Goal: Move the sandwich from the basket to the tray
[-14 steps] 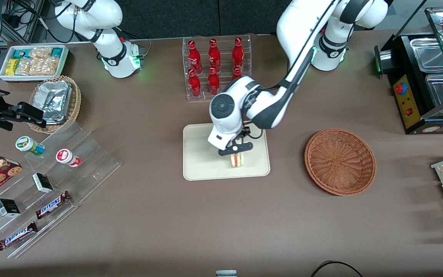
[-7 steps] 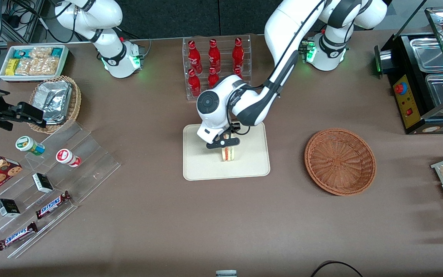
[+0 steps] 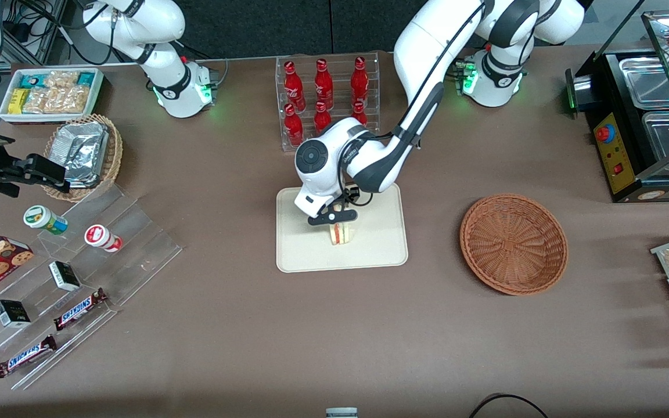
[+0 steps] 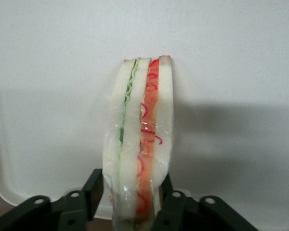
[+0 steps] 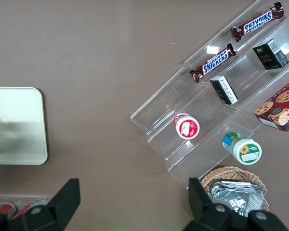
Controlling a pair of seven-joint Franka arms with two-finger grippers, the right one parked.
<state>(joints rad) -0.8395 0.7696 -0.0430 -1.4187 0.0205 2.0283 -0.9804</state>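
The sandwich (image 3: 341, 233), a clear-wrapped pale wedge with a red and green filling stripe, stands on edge low over the middle of the cream tray (image 3: 305, 255). My left gripper (image 3: 334, 219) is shut on it from above. In the left wrist view the black fingers (image 4: 93, 189) press both bread faces of the sandwich (image 4: 139, 125), with the tray (image 4: 231, 57) filling the background. Whether the sandwich touches the tray I cannot tell. The reddish-brown basket (image 3: 513, 244) lies empty toward the working arm's end of the table.
A clear rack of red bottles (image 3: 326, 98) stands just past the tray, farther from the front camera, close to my arm's elbow. Acrylic steps with snack bars (image 3: 79, 307), cups and boxes lie toward the parked arm's end. A black food warmer (image 3: 642, 128) stands past the basket.
My gripper has carried the sandwich from the tray's basket-side part toward its middle, slightly farther from the front camera. The grip has stayed shut.
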